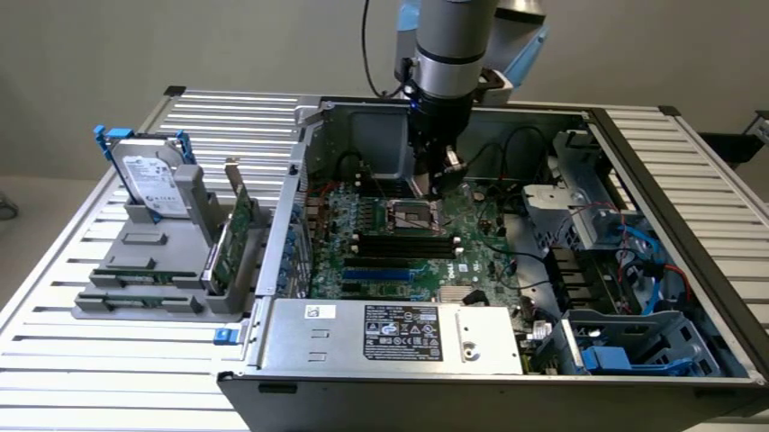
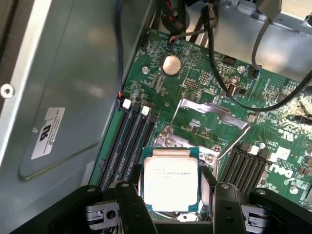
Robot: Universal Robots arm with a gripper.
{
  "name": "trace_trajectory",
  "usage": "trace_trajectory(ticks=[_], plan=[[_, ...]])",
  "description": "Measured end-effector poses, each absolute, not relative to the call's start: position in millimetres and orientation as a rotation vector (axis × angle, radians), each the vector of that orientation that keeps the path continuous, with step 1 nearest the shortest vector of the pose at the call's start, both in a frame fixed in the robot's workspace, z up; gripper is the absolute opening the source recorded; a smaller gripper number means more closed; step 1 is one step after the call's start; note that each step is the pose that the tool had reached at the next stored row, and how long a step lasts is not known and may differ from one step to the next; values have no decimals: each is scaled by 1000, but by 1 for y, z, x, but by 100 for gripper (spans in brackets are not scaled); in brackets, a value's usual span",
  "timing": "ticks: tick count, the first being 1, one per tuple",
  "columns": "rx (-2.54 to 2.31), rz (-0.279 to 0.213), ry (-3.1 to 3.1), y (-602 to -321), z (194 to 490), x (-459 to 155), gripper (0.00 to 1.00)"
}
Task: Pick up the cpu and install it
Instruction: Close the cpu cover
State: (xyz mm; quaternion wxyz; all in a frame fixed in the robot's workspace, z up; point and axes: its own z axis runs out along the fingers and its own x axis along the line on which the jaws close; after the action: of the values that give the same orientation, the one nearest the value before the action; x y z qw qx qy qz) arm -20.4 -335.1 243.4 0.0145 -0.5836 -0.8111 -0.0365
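Between the fingers (image 2: 127, 204) of my black gripper (image 2: 171, 214) I am clamping the small flat square cpu (image 2: 170, 178) with its pale silvery metal top. I am holding it level to face the open metal-framed socket (image 2: 187, 141) close beneath me on the green motherboard (image 2: 195, 73). Grey steel case walls (image 2: 73, 73) are standing around me.

The arm (image 1: 455, 40) is a silver-grey cylindrical link ending in a black ring. A pale blue cap (image 1: 525, 56) covers the joint beside it. A thin black cable (image 1: 373, 54) runs down on the exterior view's left of the link. The wrist section (image 1: 430, 117) is black and narrower. The gripper (image 2: 170, 208) is matt black with two round-edged fingers (image 2: 129, 207). Grey metal blocks (image 2: 103, 214) at each side carry a round screw.
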Motion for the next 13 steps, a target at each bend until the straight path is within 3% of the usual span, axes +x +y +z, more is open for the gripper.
trace_trajectory(ticks=[13], plan=[[-2039,-114,-2355,-335,235,-21,55]])
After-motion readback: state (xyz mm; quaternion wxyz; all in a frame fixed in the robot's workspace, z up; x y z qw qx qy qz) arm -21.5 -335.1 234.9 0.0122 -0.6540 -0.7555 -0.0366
